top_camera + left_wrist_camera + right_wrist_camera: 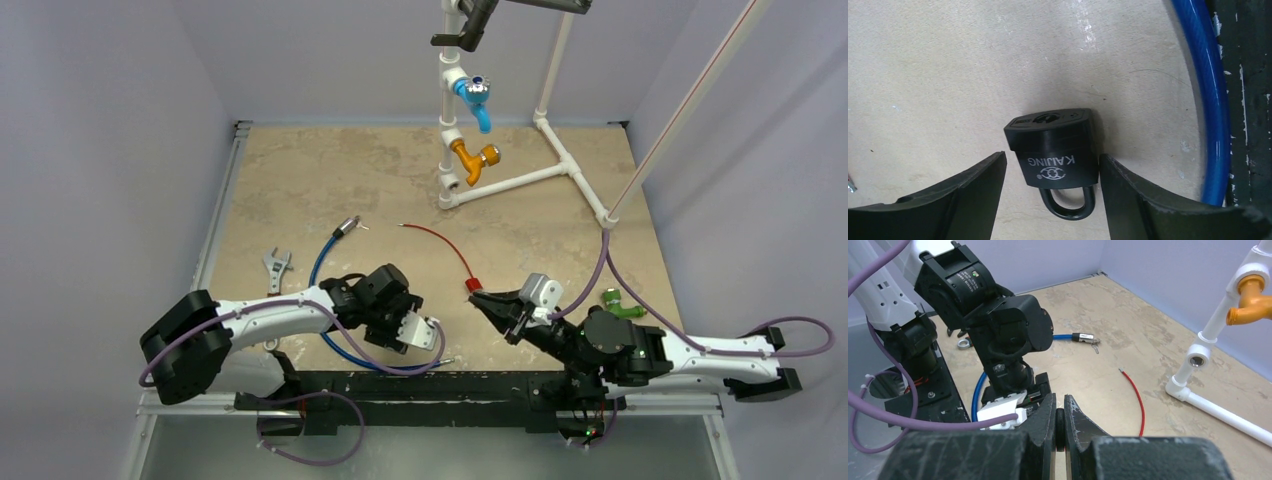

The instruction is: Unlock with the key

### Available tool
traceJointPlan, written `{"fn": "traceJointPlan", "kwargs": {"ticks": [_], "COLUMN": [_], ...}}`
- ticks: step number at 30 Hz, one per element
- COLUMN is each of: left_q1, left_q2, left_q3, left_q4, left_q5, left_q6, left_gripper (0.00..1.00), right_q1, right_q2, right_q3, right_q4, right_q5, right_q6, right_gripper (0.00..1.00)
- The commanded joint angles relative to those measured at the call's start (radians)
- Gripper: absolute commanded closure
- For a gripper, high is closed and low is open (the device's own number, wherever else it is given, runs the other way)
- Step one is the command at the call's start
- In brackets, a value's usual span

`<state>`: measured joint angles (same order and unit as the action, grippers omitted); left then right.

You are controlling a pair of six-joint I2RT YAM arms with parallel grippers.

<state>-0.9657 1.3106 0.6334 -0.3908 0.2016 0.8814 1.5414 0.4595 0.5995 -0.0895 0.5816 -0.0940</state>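
Observation:
A black padlock [1055, 155] marked KAIJING lies flat on the tabletop, keyhole end away from the wrist and shackle [1068, 207] toward it. My left gripper [1052, 156] straddles its body and is open: the right finger [1128, 190] touches the lock's side, while the left finger [983, 185] stands a small gap away. In the top view the left gripper [425, 335] hides the lock. My right gripper [1060, 407] is shut on the key [1060, 427], a thin dark head pinched between the pads. It hovers just right of the left gripper, and the red bit seen by its tip [478, 295] is the red wire's end.
A blue cable [325, 260] loops beside the left arm, close on the lock's right [1210, 100]. A red wire [440, 245], a wrench [275, 268], a green object [615, 303] and a white pipe frame [520, 180] with blue and orange taps are on the table. The black base rail [430, 385] lies near.

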Motion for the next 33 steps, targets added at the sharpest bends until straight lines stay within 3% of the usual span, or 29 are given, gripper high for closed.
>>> {"fn": "traceJointPlan", "kwargs": {"ticks": [1,5,10,13,14,15,19,20,21,22,23,30,33], "left_q1": [-0.022,-0.046,-0.082,-0.090,-0.090,-0.090,-0.091,-0.092,-0.091,-0.091,-0.091,-0.085,-0.020], "left_q2": [0.008,0.012,0.013,0.008,0.007,0.007,0.002,0.000,-0.003,-0.003,-0.003,-0.006,-0.032], "left_q3": [-0.011,-0.011,-0.020,-0.006,0.004,0.012,0.027,0.028,0.027,0.028,0.033,0.099,0.209], "left_q4": [0.065,0.081,0.103,0.080,0.072,0.070,0.052,0.058,0.074,0.086,0.097,0.107,0.021], "left_q5": [-0.046,-0.053,-0.062,-0.041,-0.035,-0.030,-0.008,-0.013,-0.024,-0.038,-0.053,-0.120,-0.088], "left_q6": [-0.016,-0.016,-0.020,-0.024,-0.035,-0.049,-0.054,-0.055,-0.063,-0.066,-0.066,-0.125,-0.256], "left_gripper": [0.40,0.63,0.74,0.90,1.00,1.00,1.00,0.91,0.64,0.53,0.49,0.43,0.42], "right_q1": [-0.003,-0.001,-0.003,-0.003,-0.002,-0.002,-0.003,-0.002,-0.002,-0.002,-0.002,-0.001,-0.002], "right_q2": [-0.022,-0.032,-0.038,-0.038,-0.038,-0.041,-0.057,-0.060,-0.063,-0.065,-0.068,-0.109,-0.136], "right_q3": [-0.007,-0.013,-0.017,-0.018,-0.017,-0.017,-0.013,-0.013,-0.012,-0.011,-0.013,-0.028,-0.022], "right_q4": [0.038,0.037,0.034,0.033,0.031,0.030,0.021,0.019,0.016,0.010,0.007,0.018,0.017], "right_q5": [0.030,0.034,0.031,0.032,0.035,0.038,0.044,0.044,0.045,0.048,0.051,0.078,0.073], "right_q6": [0.009,0.011,0.020,0.019,0.018,0.017,0.016,0.017,0.020,0.022,0.022,0.028,0.043], "right_gripper": [1.00,1.00,1.00,1.00,1.00,1.00,1.00,1.00,1.00,1.00,1.00,1.00,1.00]}}
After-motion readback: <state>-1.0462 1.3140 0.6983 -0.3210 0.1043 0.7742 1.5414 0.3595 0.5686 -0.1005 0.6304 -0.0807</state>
